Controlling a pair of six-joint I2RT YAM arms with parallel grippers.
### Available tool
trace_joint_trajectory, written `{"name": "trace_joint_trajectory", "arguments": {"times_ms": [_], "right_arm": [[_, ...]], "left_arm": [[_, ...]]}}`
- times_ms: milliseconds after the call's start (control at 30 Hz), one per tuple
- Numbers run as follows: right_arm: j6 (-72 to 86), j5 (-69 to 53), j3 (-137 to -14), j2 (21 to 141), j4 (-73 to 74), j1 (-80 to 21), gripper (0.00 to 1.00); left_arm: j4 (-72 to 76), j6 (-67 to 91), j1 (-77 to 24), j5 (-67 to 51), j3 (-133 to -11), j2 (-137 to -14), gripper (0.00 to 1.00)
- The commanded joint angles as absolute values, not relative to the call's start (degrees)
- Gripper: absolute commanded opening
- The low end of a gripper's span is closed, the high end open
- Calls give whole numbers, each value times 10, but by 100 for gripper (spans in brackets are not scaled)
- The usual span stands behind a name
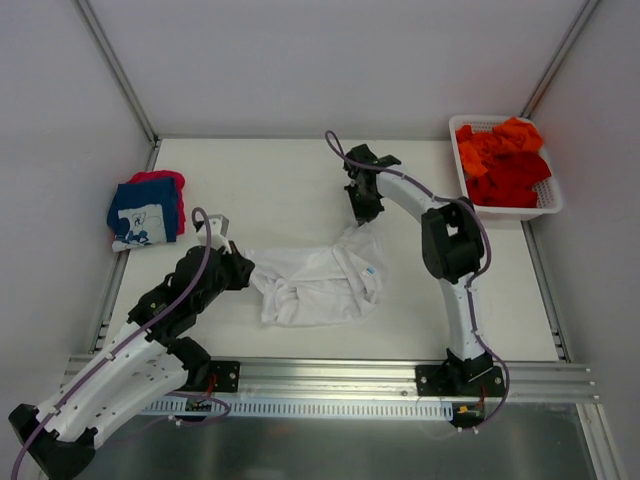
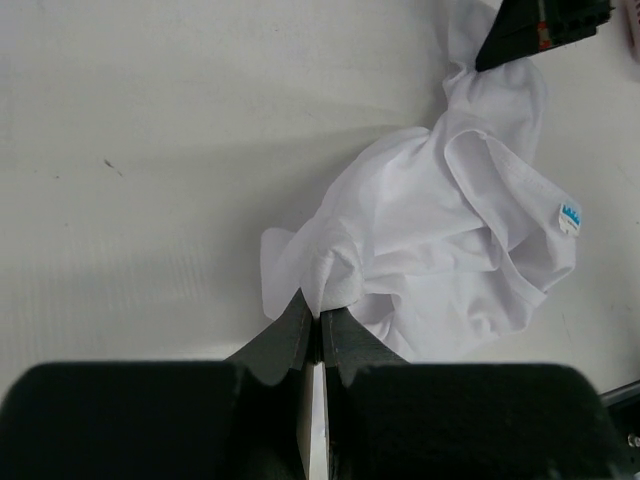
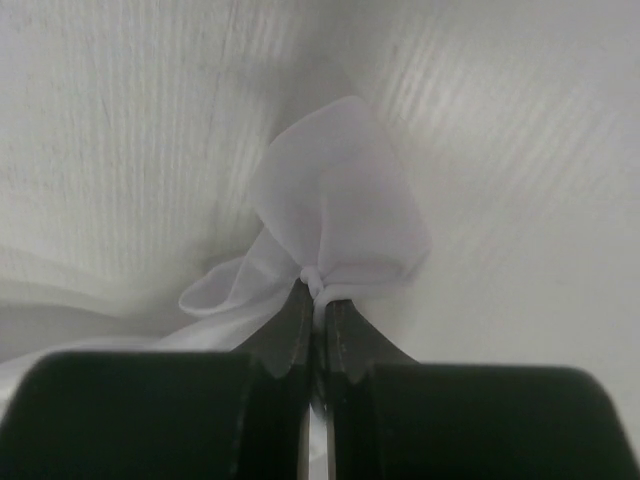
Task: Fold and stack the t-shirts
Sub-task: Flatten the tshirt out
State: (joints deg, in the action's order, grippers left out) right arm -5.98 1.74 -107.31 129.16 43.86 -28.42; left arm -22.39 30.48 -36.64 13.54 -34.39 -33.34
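Observation:
A crumpled white t-shirt [image 1: 320, 280] lies in the middle of the table. My left gripper [image 1: 245, 268] is shut on its left edge; in the left wrist view the cloth [image 2: 450, 250] bunches right at the closed gripper tips [image 2: 320, 312]. My right gripper [image 1: 362, 215] is shut on the shirt's far right corner, and a fold of white fabric [image 3: 340, 200] stands out of the pinched jaws [image 3: 318, 295]. At the far left a folded navy t-shirt with white print [image 1: 145, 212] rests on a pink-red one [image 1: 165, 180]. Orange and red t-shirts [image 1: 505, 160] fill the basket.
The white lattice basket [image 1: 545, 205] stands at the back right corner. Metal frame rails run along the table's sides and its near edge [image 1: 400, 375]. The right arm's gripper [image 2: 540, 30] shows at the top right of the left wrist view.

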Motion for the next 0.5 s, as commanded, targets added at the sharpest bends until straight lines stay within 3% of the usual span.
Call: {"name": "trace_joint_trajectory", "arguments": {"times_ms": [0,333,467], "right_arm": [[-89,71,-1078,1168,479,-285,0],[-151,173,-1299,961,680,-282,0],[-162,178,-1294,859,680,-282,0]], "left_arm": [[-219,284,-362,154,-391,-355,0],[-229,216,-362,187,-589,-419,0],[-251,202,-362,186,-654,-400,0]]}}
